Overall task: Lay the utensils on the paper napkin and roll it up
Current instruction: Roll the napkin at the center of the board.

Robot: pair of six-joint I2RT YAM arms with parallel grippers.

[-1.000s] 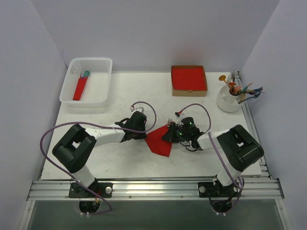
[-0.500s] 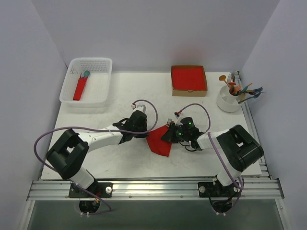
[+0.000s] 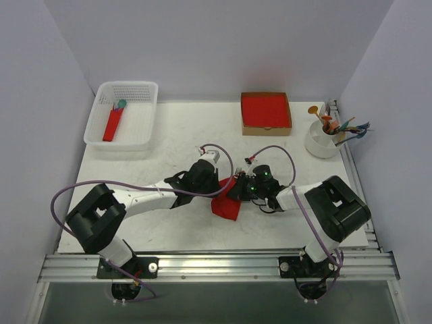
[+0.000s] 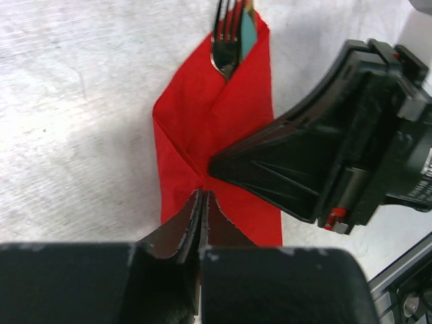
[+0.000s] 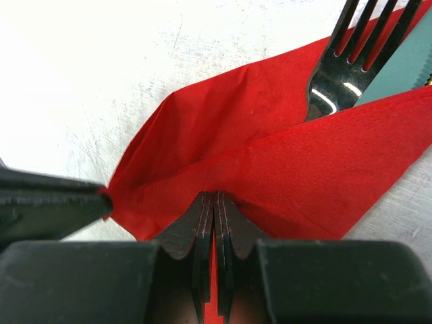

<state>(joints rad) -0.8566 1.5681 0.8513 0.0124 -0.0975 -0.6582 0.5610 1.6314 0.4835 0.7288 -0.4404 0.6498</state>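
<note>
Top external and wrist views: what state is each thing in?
paper napkin: folded from both sides over the utensils, not rolled
utensils: wrapped, fork tines sticking out
left gripper: shut on the napkin's side corner
right gripper: shut on the napkin's top flap
cardboard box: open, red stack inside
white cup: upright, colourful cutlery inside
white basket: upright, one red roll inside

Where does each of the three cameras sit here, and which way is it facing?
Top external: above and behind the bases, looking down on the table; left arm and right arm both show.
Left wrist: just over the paper napkin, looking along its shut left gripper toward the fork; right gripper enters from the right.
Right wrist: low over the napkin, own shut fingers at the bottom edge.
Shared: both wrist views show fork tines poking from the folded napkin.
</note>
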